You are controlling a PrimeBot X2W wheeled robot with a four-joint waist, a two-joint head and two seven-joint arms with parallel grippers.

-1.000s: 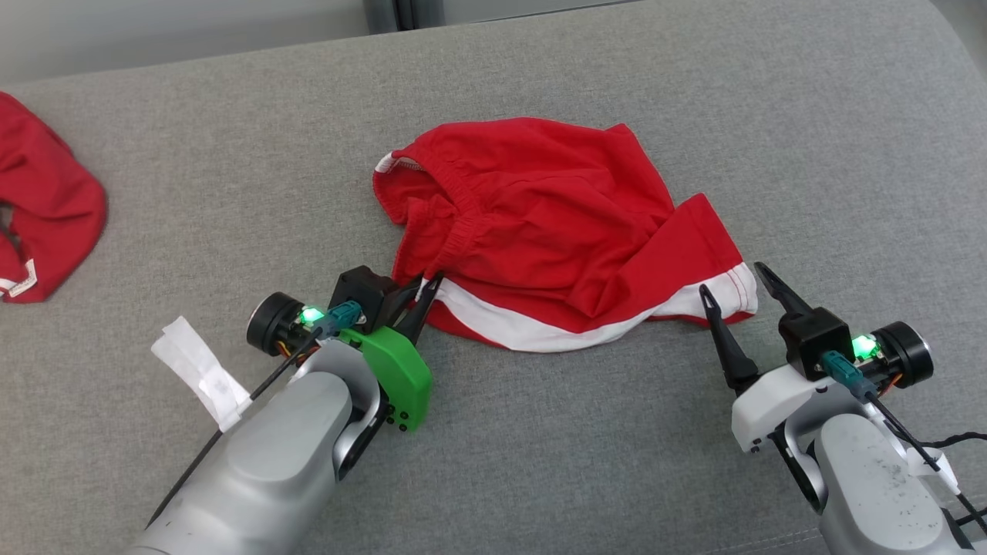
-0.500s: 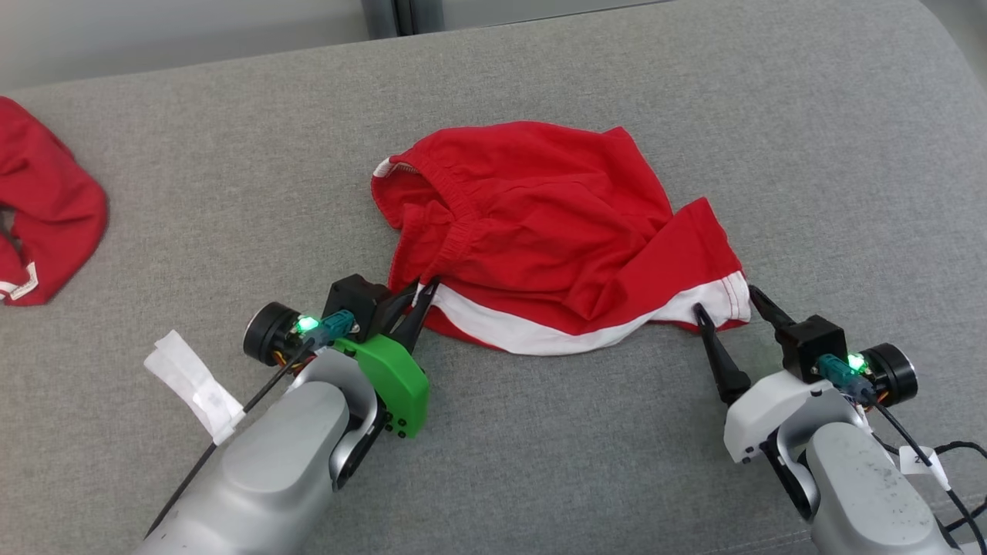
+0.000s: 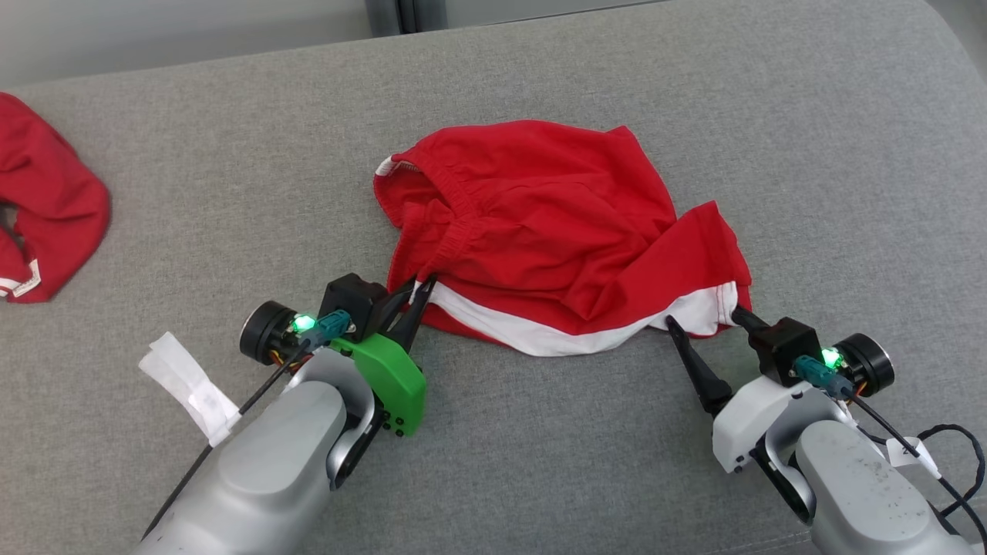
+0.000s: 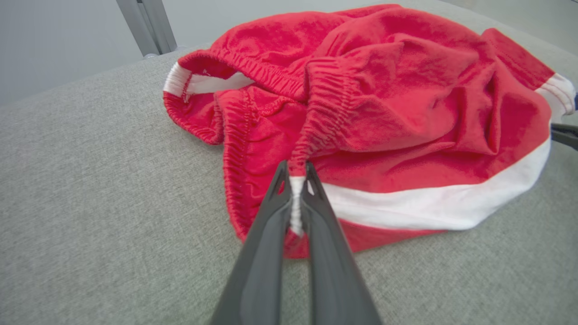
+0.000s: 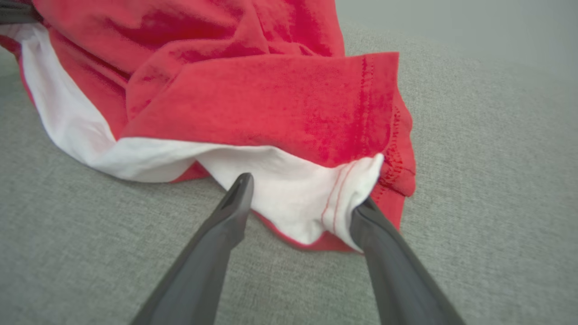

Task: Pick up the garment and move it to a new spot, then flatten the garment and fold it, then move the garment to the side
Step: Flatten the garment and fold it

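Note:
The garment [image 3: 540, 223] lies crumpled mid-cushion: red cloth with a gathered elastic band and a white stripe along its near edge; no lettering shows. My left gripper [image 3: 420, 289] is shut on the garment's near left edge, and in the left wrist view the white stripe [image 4: 429, 203] is pinched between that gripper's [image 4: 295, 180] fingers. My right gripper [image 3: 703, 316] is open at the garment's near right corner. In the right wrist view this gripper [image 5: 303, 192] has the white corner [image 5: 316, 194] between its spread fingers, the right finger [image 5: 388, 253] touching the cloth.
A second red garment [image 3: 46, 208] with a small white tag [image 3: 23, 285] lies at the far left edge. All of this rests on a grey fabric cushion [image 3: 540, 462], whose back edge meets a pale wall and a dark post [image 3: 401, 14].
My right gripper has moved a little to the left and down, at the garment's white corner, still open. The left gripper has kept its hold and barely moved.

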